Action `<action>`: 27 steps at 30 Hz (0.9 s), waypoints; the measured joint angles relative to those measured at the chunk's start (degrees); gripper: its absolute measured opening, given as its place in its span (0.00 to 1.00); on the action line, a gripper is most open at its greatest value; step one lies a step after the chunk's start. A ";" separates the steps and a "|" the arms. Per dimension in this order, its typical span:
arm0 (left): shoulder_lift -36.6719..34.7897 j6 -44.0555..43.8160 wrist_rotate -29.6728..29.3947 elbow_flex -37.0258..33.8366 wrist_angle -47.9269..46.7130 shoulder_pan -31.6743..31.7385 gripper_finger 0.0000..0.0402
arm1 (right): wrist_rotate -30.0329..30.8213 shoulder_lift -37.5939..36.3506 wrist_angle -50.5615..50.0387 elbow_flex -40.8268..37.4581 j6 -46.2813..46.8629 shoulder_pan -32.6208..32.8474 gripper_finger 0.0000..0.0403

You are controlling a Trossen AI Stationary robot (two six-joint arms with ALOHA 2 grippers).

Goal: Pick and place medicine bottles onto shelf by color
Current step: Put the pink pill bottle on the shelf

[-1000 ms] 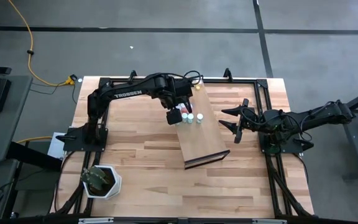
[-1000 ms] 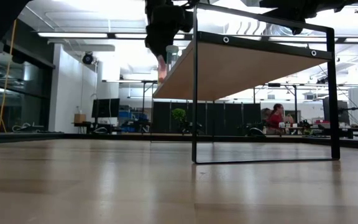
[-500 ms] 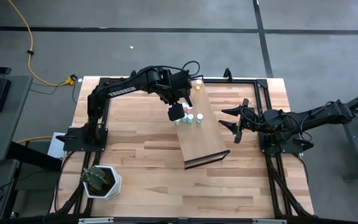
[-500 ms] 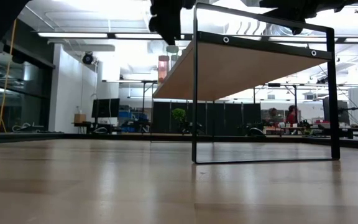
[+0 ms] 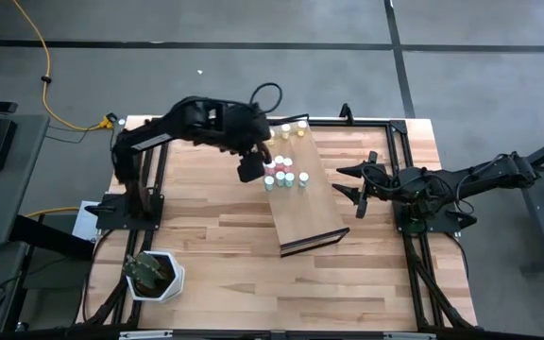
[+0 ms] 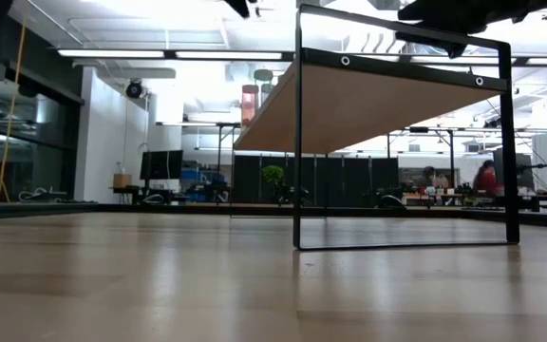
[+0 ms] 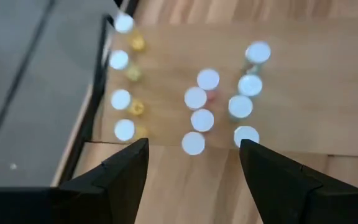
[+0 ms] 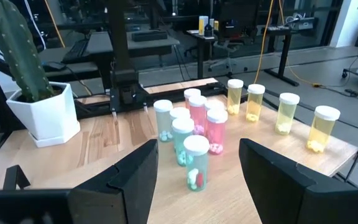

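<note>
Bottles (image 8: 207,134) stand capped on the shelf (image 5: 312,210), apparently twelve; left gripper (image 5: 250,169) hovers beside them, fingers spread, empty; right gripper (image 5: 351,182) waits spread.

cactus (image 8: 18,46) in white pot (image 5: 155,277) | table's near-left corner | yellow cable (image 5: 41,71) on floor

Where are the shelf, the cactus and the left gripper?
shelf (image 5: 312,210): high view, bare board.
cactus (image 8: 18,48): right wrist view, green stem.
left gripper (image 7: 193,163): left wrist view, gap between its open fingers.
</note>
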 joint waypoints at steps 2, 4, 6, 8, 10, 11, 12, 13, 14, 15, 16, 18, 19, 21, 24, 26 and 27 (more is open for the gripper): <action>-1.78 -0.25 -2.35 -0.85 1.40 -1.63 0.61 | 0.00 0.00 -0.06 0.00 0.14 0.01 0.54; -4.30 -0.17 -3.90 -3.83 4.49 -3.25 0.61 | 0.00 -0.01 -0.08 0.00 0.56 0.01 0.54; -7.61 0.50 -4.52 -8.75 8.81 -4.56 0.61 | -0.02 -0.01 -0.09 0.00 1.12 0.00 0.54; -11.50 1.18 -4.87 -15.94 14.17 -5.49 0.61 | -0.07 0.00 -0.36 0.00 1.57 0.02 0.54; -16.24 1.45 -5.10 -25.19 20.49 -5.91 0.61 | -0.21 0.00 -0.73 0.00 1.65 0.02 0.54; -18.63 1.77 -5.23 -30.06 23.94 -5.89 0.61 | -0.29 0.00 -0.71 0.00 1.65 0.02 0.54; -21.50 1.77 -5.31 -35.82 28.26 -5.80 0.61 | -0.30 0.00 -0.77 0.00 1.70 0.02 0.54; -24.31 1.79 -5.29 -41.73 32.47 -5.44 0.61 | -0.28 0.00 -0.88 0.00 1.93 0.02 0.54; -27.10 1.79 -5.27 -47.47 36.88 -5.02 0.61 | -0.31 0.00 -0.88 0.00 2.12 0.02 0.54; -30.29 1.79 -5.00 -53.99 42.56 -4.49 0.61 | -0.31 0.00 -0.89 0.00 2.35 0.02 0.54; -33.16 1.79 -4.27 -60.27 49.03 -3.83 0.61 | -0.31 0.00 -0.89 0.00 2.53 0.02 0.54; -38.59 1.93 -1.32 -72.40 61.68 -1.87 0.61 | -0.31 0.00 -0.89 0.00 2.53 0.02 0.54; -40.86 2.19 0.61 -78.19 68.10 -0.79 0.61 | -0.31 0.00 -0.89 0.00 2.53 0.02 0.54; -44.39 2.42 4.68 -87.84 79.89 1.35 0.61 | -0.33 0.00 -0.89 0.00 2.53 0.02 0.54; -47.50 3.39 9.47 -98.57 94.15 4.02 0.61 | -0.33 0.00 -0.89 0.00 2.53 0.02 0.54; -48.03 4.28 10.91 -103.41 101.48 5.12 0.61 | -0.33 0.00 -0.89 0.00 2.53 0.02 0.54; -47.99 4.28 11.18 -105.29 104.64 5.48 0.61 | -0.33 0.00 -0.87 0.00 2.53 0.02 0.54</action>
